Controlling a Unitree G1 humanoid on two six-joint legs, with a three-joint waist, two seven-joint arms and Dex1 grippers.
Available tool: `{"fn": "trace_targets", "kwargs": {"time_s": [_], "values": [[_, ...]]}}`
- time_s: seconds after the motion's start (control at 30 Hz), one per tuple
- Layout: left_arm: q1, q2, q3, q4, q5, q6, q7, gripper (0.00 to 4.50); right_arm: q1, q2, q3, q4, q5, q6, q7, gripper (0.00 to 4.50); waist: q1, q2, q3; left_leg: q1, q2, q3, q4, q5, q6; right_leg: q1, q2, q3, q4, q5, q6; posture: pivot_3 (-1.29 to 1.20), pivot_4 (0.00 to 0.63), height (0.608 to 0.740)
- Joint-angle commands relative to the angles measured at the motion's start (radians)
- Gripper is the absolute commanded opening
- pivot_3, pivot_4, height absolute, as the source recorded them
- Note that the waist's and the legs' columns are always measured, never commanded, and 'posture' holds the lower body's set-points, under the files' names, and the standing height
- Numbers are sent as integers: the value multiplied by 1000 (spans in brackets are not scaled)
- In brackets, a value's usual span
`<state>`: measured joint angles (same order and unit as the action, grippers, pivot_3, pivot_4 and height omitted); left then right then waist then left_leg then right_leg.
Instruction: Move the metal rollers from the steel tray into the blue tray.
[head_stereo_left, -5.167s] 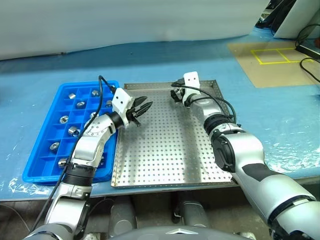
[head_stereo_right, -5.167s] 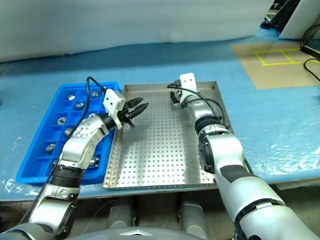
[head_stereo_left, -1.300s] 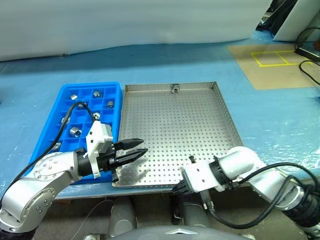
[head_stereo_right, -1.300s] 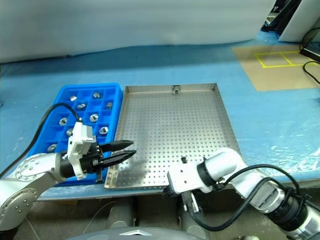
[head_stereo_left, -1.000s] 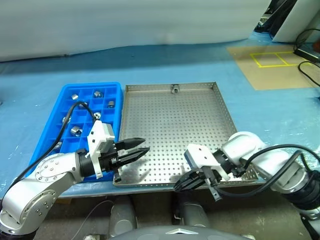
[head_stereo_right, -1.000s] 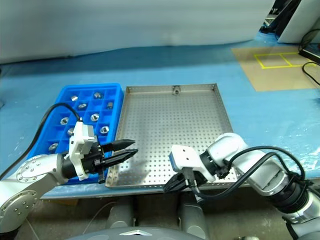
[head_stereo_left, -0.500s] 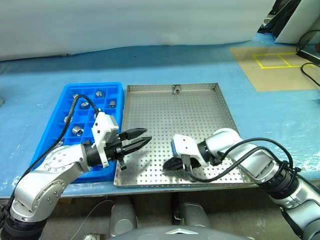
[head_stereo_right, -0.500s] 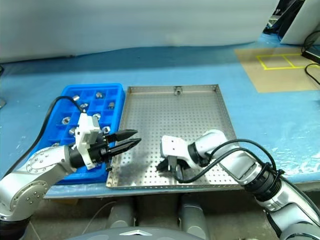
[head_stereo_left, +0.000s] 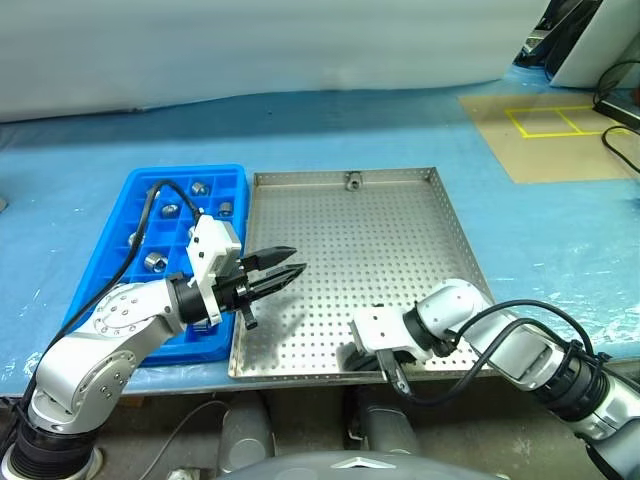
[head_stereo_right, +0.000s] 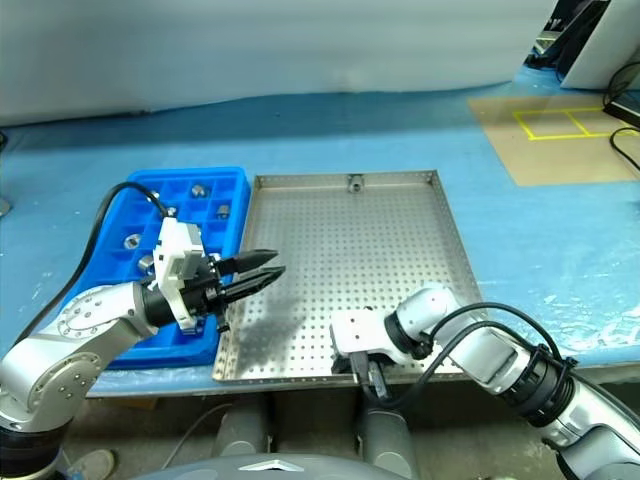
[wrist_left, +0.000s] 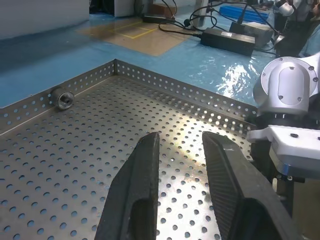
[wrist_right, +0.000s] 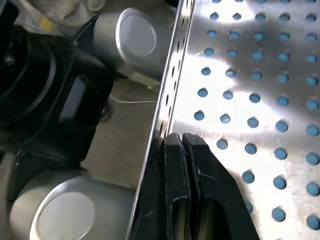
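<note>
Steel tray (head_stereo_left: 420, 250): square, perforated floor, low rim, centre of the blue-covered table (head_stereo_left: 80, 140); floor bare apart from one piece. Metal rollers: a single roller (head_stereo_left: 352, 180) left in the steel tray, lying against the far rim at 12 o'clock of the tray floor, seen also in the left wrist view (wrist_left: 63, 98) touching the holed rim wall; the others (head_stereo_left: 155, 261) sitting in separate compartments of the blue tray, among them one at the far end (head_stereo_left: 198, 187) and one just beside the tray's right-hand wall (head_stereo_left: 226, 208). Blue tray (head_stereo_left: 140, 178): rectangular, gridded, directly at 9 o'clock of the steel tray, long sides nearly touching; near half partly covered by the left arm and its black cable (head_stereo_left: 150, 205). Left gripper (head_stereo_left: 285, 274): above the steel tray's left edge at about 8 o'clock of the floor, pointing toward 3 o'clock, roughly level; black fingers (wrist_left: 137, 200) empty, a narrow gap between the tips, nothing between them. Right gripper (head_stereo_left: 362, 362): at the steel tray's near rim, about 6 o'clock, angled downward; fingers (wrist_right: 172, 165) pressed flat together, empty, tips meeting the rim edge in the right wrist view. Tan sheet with yellow tape rectangle, at 2 o'clock on the table.
</note>
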<state>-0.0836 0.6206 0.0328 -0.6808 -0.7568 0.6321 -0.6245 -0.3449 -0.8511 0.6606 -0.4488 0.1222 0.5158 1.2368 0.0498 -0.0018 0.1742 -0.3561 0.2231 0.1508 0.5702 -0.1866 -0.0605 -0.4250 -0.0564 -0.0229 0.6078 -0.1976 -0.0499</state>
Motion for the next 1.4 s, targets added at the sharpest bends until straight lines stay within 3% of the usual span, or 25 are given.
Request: {"fn": "trace_targets", "kwargs": {"time_s": [0.03, 0.2, 0.43, 0.57, 0.73, 0.77, 0.83, 0.9, 1.03, 1.2, 1.4], "values": [[-37, -19, -12, 5, 26, -24, 7, 1419, 44, -25, 34, -70, 4, -15, 57, 22, -1, 0, 0, 0, 0, 0, 0, 0, -1, 0, 0, 0, 0, 0, 0, -25, 150, 740], [-91, -57, -41, 65, 68, -49, -1, 1419, 72, -25, 9, -80, -25, -40, 34, 22, -4, 0, 0, -1, 0, 0, 0, -1, -1, 0, 0, 0, 0, -1, 0, -38, 150, 740], [-84, -79, -49, 105, 105, -86, -31, 1419, -16, 97, -41, 48, -55, -35, -39, 22, -11, 0, -1, -1, 0, 0, 2, -1, -1, 0, 0, 0, 2, -4, 5, -39, 150, 740], [-111, -116, -32, 130, 119, -95, 15, 1419, -62, 269, -167, 118, 78, 113, -125, 22, -9, 0, -1, 3, 0, 0, 3, -1, -1, 0, 0, 0, 5, -4, 5, -38, 150, 740], [-185, -197, -28, 167, 155, -98, 109, 1419, -266, 450, -325, 306, 116, 208, -268, 22, -9, 0, -1, 3, 0, 0, 6, 0, -1, 0, 0, 1, 8, 1, -2, -35, 150, 740], [-197, -206, -26, 170, 164, -99, 124, 1419, -315, 470, -356, 371, 114, 202, -292, 22, -9, 0, -1, 3, 0, 0, 6, 0, -2, 0, 0, 1, 8, 1, -2, -33, 150, 740], [-210, -215, -21, 179, 176, -104, 136, 1419, -250, 422, -435, 346, 132, 167, -300, 22, 0, -1, -1, 3, 0, 0, 6, 1, -4, 0, 0, 1, 8, 1, -2, -28, 150, 740], [-231, -228, -12, 192, 188, -106, 158, 1419, -222, 434, -518, 365, 125, 159, -396, 22, 18, -1, -1, 2, 0, -1, 5, 1, -4, 2, 0, 0, 6, 0, -2, -22, 150, 740], [-264, -246, -11, 211, 211, -112, 180, 1419, -307, 488, -555, 553, 47, 32, -542, 22, 7, -1, -1, -5, -1, 0, 4, 1, -4, -5, 0, 1, 3, 1, -3, -19, 150, 740], [-276, -253, -13, 218, 238, -113, 190, 1419, -383, 546, -601, 703, 54, -91, -597, 1644, -6, -1, -1, -12, 0, 0, 5, 3, -6, -13, 0, 0, 11, 0, -4, -15, 150, 740], [-268, -240, -13, 210, 236, -107, 164, 1419, -346, 510, -613, 572, 123, -17, -519, 3632, -3, -1, -1, -12, 0, 0, 7, 3, -6, -14, 0, 0, 11, 0, -4, -17, 150, 740]]}}
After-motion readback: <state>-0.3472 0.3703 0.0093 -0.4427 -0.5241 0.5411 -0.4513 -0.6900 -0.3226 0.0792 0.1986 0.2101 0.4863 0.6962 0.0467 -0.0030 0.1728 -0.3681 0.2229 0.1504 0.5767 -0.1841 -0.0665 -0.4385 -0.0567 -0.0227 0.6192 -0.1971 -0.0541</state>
